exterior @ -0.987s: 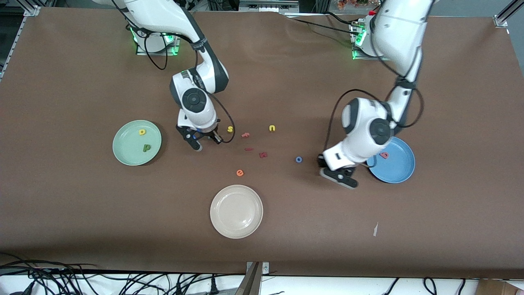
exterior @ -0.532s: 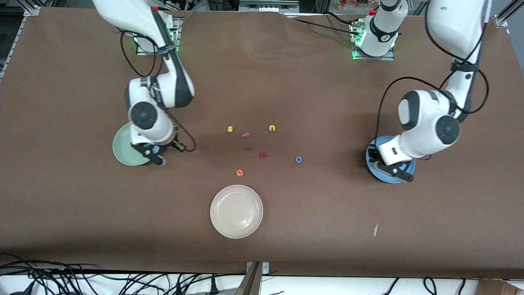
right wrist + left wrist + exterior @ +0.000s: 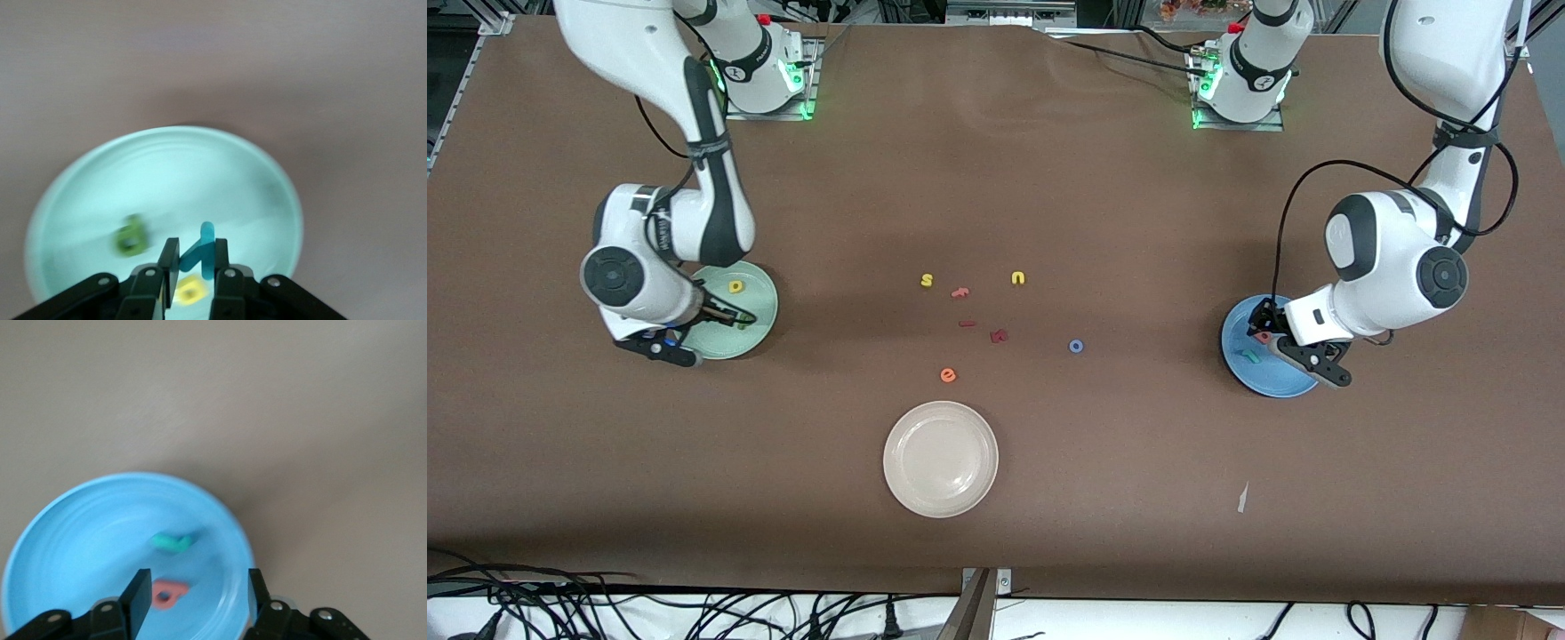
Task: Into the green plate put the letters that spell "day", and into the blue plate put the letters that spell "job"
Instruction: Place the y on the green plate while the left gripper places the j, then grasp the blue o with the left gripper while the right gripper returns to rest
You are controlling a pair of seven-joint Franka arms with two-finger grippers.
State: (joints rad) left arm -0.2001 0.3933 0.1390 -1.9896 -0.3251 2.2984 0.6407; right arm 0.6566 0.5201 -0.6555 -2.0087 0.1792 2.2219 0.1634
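The green plate lies toward the right arm's end of the table, with the yellow a and the olive d in it. My right gripper hangs over this plate, shut on the teal y. The blue plate lies toward the left arm's end. In it are the teal j and the pinkish b. My left gripper stands open just above them, holding nothing. The blue o lies on the bare table, nearer the blue plate.
Loose letters lie mid-table: a yellow s, a yellow u, an orange e and small red ones. A cream plate sits nearer the camera. A paper scrap lies near the front edge.
Both arms swung outward from the middle to their plates. The left gripper opened and the teal j now lies in the blue plate. The right gripper carried the teal y over the green plate.
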